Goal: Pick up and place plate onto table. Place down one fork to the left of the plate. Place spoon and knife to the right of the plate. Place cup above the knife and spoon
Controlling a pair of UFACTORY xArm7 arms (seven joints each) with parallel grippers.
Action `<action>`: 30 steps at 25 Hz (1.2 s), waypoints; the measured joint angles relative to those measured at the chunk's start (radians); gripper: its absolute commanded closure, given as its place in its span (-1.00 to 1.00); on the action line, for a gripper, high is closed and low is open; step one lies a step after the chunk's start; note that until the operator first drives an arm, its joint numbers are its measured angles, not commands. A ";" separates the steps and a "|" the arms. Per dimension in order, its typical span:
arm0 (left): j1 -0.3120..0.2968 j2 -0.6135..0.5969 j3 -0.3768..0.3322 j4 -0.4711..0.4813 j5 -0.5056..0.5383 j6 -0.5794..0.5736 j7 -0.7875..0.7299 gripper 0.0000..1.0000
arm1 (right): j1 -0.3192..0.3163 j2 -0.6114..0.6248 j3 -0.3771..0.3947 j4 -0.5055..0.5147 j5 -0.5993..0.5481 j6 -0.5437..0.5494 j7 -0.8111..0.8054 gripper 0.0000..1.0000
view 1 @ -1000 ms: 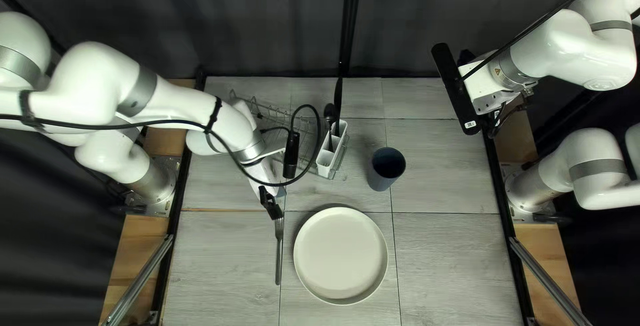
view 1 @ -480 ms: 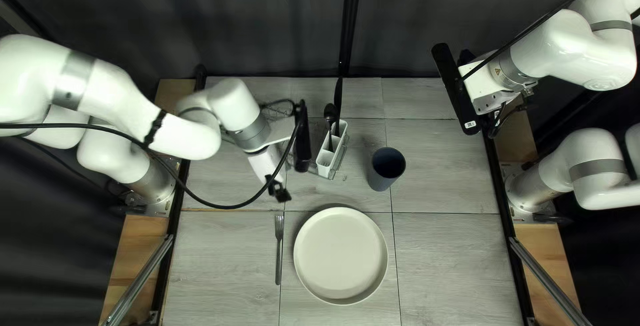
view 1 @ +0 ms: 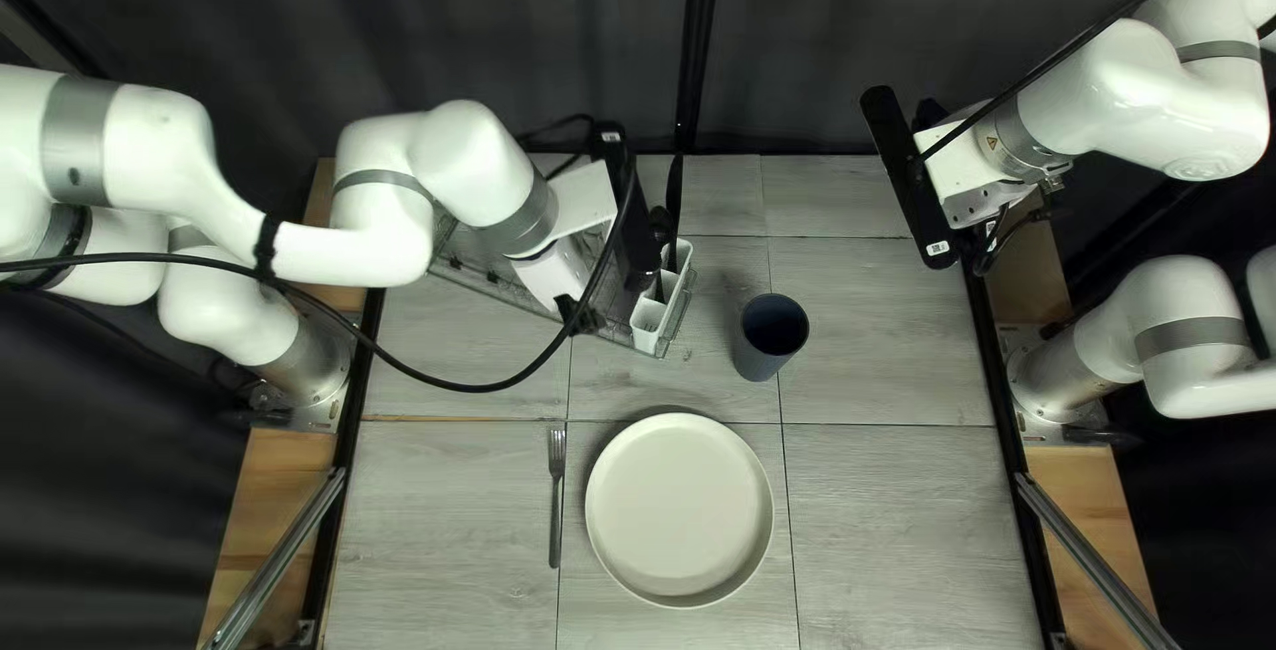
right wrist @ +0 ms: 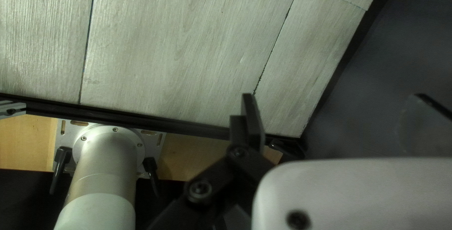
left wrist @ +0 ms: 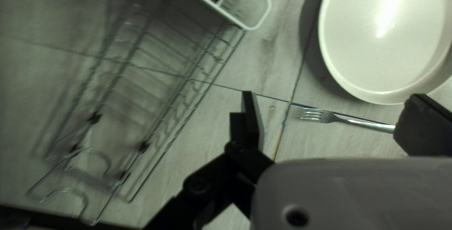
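Plate sits toward the table's near edge, fork alongside, as left gripper and right gripper stand spread, the left best squared above the cutlery holder before closing on knife or spoon.
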 measured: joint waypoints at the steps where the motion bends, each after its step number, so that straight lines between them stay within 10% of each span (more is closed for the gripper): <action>1: 0.005 -0.015 -0.009 0.009 0.012 0.024 -0.016 -1.00 | 0.000 0.000 0.000 0.000 0.000 0.000 0.000 -1.00; 16: -0.052 -0.506 0.082 -0.143 0.015 0.298 0.031 -1.00 | 0.000 0.000 0.000 0.000 0.000 0.000 0.000 -1.00; 30: -0.058 -0.528 0.092 -0.148 0.014 0.316 0.039 -1.00 | 0.000 0.001 -0.001 0.001 -0.001 -0.001 0.000 -1.00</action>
